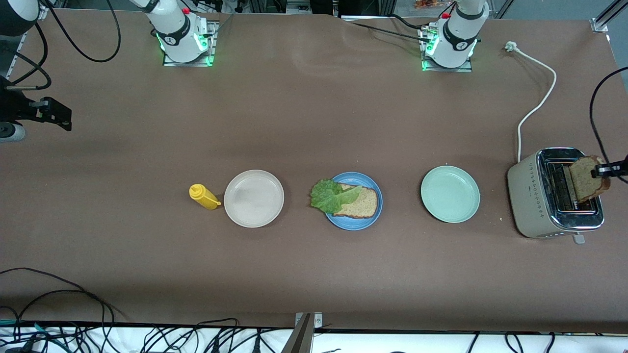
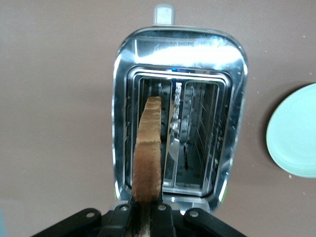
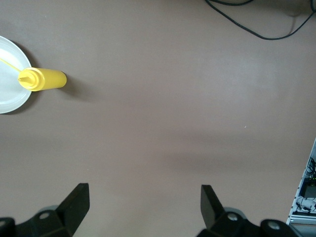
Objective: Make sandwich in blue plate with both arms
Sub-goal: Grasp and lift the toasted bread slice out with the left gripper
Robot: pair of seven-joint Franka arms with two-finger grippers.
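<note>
Already the sandwich is half built on the blue plate (image 1: 354,224), which sits in the middle of the table between a beige-white plate (image 1: 253,198) toward the right arm's end and a pale green plate (image 1: 450,193) toward the left arm's end. One brown wholegrain bread slice (image 1: 362,203) with a darker crust lies flat on the blue plate, and a ruffled green lettuce leaf (image 1: 331,194) rests on its edge, spilling over the plate's rim toward the beige-white plate. A second bread slice (image 1: 586,178), the same speckled brown with a darker crust, stands on edge over a slot of the toaster (image 1: 537,196) at the left arm's end of the table; the left gripper (image 1: 607,170) has its jaws clamped on that slice's upper edge, and the left wrist view shows the slice (image 2: 148,150) edge-on, running down into the toaster's (image 2: 232,98) chrome-rimmed opening. On the toaster's pale side runs a row of small dark markings, too small to read. The right gripper (image 3: 143,205) waits over bare brown table at the right arm's end, its jaws wide apart and holding nothing. A yellow squeeze bottle (image 1: 203,196) lies on its side just beside the beige-white plate; no writing can be made out on it.
</note>
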